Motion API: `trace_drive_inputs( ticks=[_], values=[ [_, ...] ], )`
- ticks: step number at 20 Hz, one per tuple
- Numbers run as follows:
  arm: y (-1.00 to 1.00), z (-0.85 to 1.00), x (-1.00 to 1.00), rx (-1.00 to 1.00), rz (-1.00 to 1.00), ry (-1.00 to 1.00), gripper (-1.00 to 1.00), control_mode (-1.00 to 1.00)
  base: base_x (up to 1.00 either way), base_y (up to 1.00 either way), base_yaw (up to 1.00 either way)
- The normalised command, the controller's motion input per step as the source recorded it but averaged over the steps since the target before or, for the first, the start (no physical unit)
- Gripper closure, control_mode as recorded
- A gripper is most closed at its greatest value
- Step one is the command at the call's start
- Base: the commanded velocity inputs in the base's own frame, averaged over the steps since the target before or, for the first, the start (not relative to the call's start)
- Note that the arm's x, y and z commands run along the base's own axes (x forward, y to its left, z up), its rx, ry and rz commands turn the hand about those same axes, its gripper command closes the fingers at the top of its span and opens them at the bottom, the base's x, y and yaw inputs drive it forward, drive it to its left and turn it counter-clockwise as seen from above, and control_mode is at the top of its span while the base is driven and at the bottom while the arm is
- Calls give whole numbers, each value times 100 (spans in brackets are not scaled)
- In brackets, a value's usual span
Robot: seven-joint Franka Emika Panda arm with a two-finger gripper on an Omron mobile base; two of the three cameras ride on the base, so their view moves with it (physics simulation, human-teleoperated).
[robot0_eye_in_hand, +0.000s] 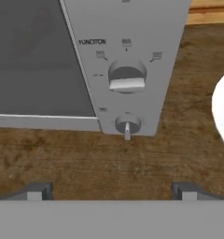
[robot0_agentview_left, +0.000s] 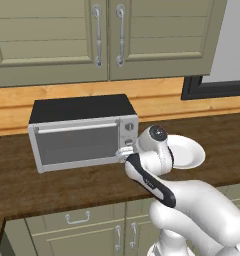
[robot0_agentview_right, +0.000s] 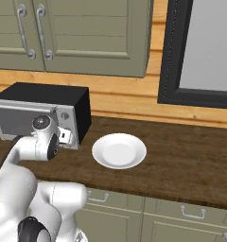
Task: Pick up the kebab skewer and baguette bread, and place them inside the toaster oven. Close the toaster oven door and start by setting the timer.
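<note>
Gripper faced the knob column of the toaster oven (robot0_agentview_left: 82, 132).

The gripper (robot0_eye_in_hand: 111, 189), fingers spread wide and holding nothing, hovered just before the lowest knob (robot0_eye_in_hand: 127, 125), probably to set the timer; the toaster oven door (robot0_agentview_left: 76, 144) stood shut, left of the knobs.

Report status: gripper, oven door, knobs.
Gripper open, holding nothing, facing the knob column. Toaster oven door shut. Bottom knob straight ahead of the fingertips, function knob above it. White plate bare, off to the side; nothing blocking.
</note>
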Motion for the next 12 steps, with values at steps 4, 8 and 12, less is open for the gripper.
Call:
trace_drive_inputs(
  ticks=[4, 8, 12],
  values=[
    [-1, -31, -18, 4, -7, -13, -100, -100, 0, 0, 0],
    [-21, -27, -1, 2, 0, -13, -100, -100, 0, 0, 0],
    [-37, -54, -22, 2, 0, -12, -100, -100, 0, 0, 0]
  ],
)
